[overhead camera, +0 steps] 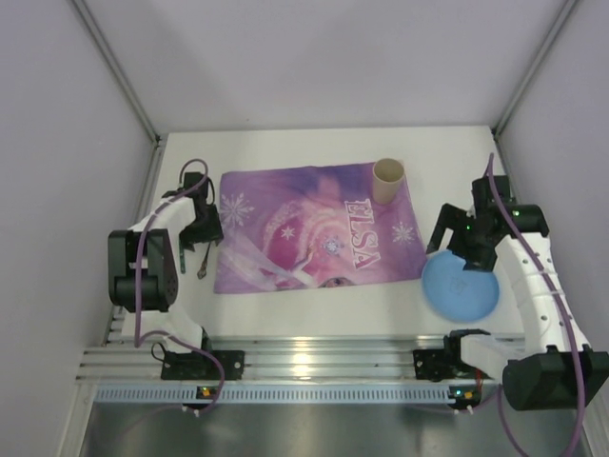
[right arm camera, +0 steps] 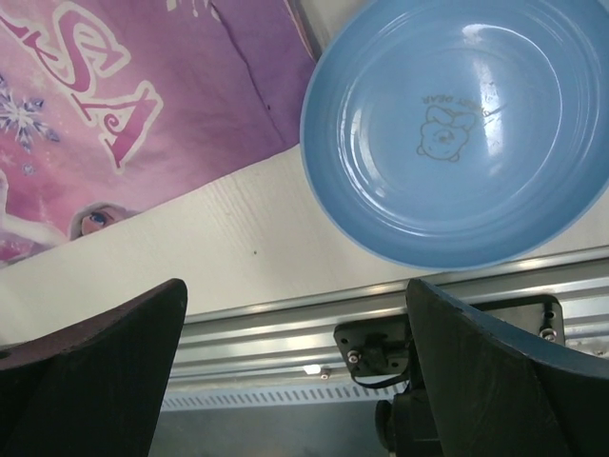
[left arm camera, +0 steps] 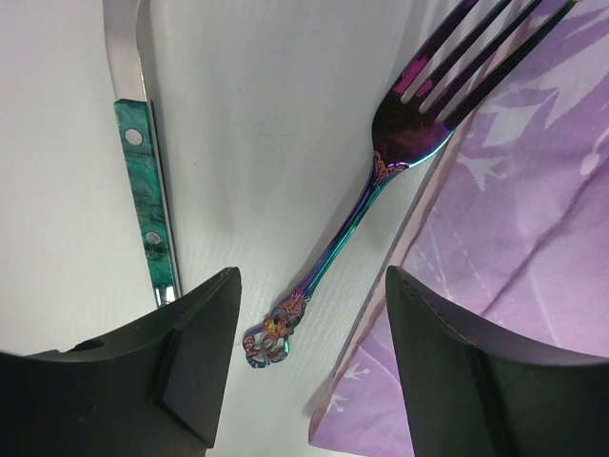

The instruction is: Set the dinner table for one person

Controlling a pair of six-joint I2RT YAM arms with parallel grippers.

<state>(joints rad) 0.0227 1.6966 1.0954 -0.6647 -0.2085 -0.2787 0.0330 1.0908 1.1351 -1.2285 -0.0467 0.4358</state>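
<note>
Left gripper (left arm camera: 312,286): jaws stand moderately apart, nothing clamped. The dinner table (left arm camera: 257,124) lies directly beneath it. The ornamented handle end of an iridescent fork (left arm camera: 352,228) lies flat on the table between the two fingers, touching neither. The tines point away from the gripper, next to the edge of the purple placemat (left arm camera: 514,238). The placemat edge runs under the finger on that side. Beyond the opposite finger a green-handled knife (left arm camera: 147,190) lies flat, apart from the fork. Whether the fingertips touch the table cannot be told.

Right gripper (right arm camera: 295,295): jaws are spread wide, nothing between them. The table is seen below it here too. A blue plate (right arm camera: 457,124) rests on the table ahead of the fingers and off to one side, touching neither. It lies just beside the placemat's near right corner.

Surface: matte white top, with the placemat laid flat at its middle between the two grippers. An aluminium rail (overhead camera: 304,362) carrying the arm bases runs along the near edge. Pale panel walls (overhead camera: 57,143) close the left, right and far sides.

Containers: a beige cup (overhead camera: 388,179) stands upright on the placemat's far right corner, well apart from both grippers; its inside cannot be made out. The plate's inner face shows a small printed bear.
</note>
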